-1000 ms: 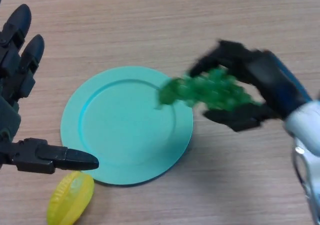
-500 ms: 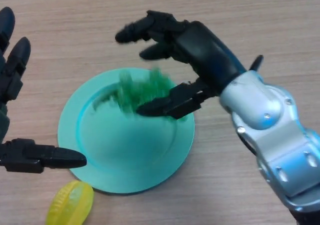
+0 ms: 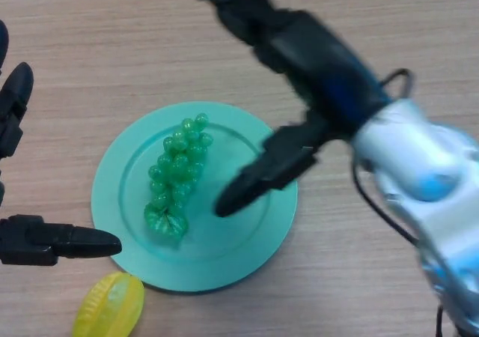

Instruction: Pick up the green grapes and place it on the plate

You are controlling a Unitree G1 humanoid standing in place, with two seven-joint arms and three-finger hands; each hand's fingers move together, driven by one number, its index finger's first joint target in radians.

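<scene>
Already lay on the plate [image 3: 247, 258]: green grapes [image 3: 176, 176], left of centre, long axis running from upper right down to lower left, stem leaf at the near end. Sat just left of the right hand [image 3: 299, 67], nearer to it than to the left hand [image 3: 45, 240]. Hung spread wide above the plate's right half, thumb tip near the bunch but apart from it, holding nothing. Waited open at the left edge, beside a yellow fruit [image 3: 108, 305].

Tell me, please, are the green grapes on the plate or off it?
On it: the green grapes lie inside the plate, clear of the open right robot hand.
</scene>
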